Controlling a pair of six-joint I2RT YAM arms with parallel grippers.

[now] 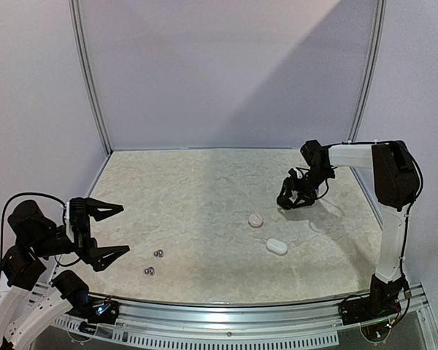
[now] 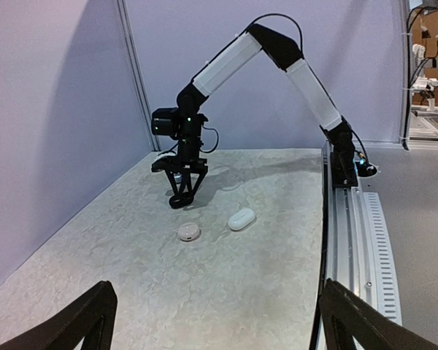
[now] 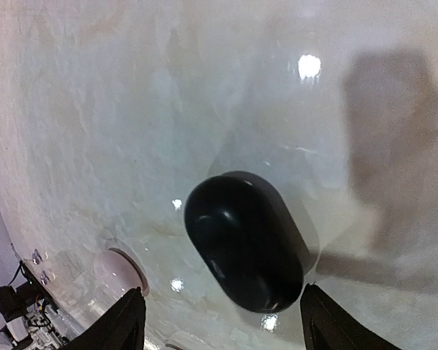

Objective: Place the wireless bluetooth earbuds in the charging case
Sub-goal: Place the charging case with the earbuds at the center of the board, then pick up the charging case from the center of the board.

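Two small dark earbuds [image 1: 159, 254] [image 1: 150, 271] lie on the table near the left front. Beside them my left gripper [image 1: 124, 229] stands wide open and empty; its fingertips [image 2: 80, 321] frame the bottom of the left wrist view. A glossy black oval charging case [image 3: 244, 240] lies shut on the table. My right gripper [image 3: 223, 328] hangs open just over it, a finger on either side and not touching. In the top view this gripper [image 1: 290, 198] is at the back right, and the black case is lost among its dark fingers.
A round pinkish-white case [image 1: 255, 219] [image 2: 188, 232] [image 3: 120, 273] and a white oval case [image 1: 277, 246] [image 2: 241, 219] lie shut right of the middle. A metal rail [image 1: 277, 310] runs along the front edge. Pale walls close the table's back and sides.
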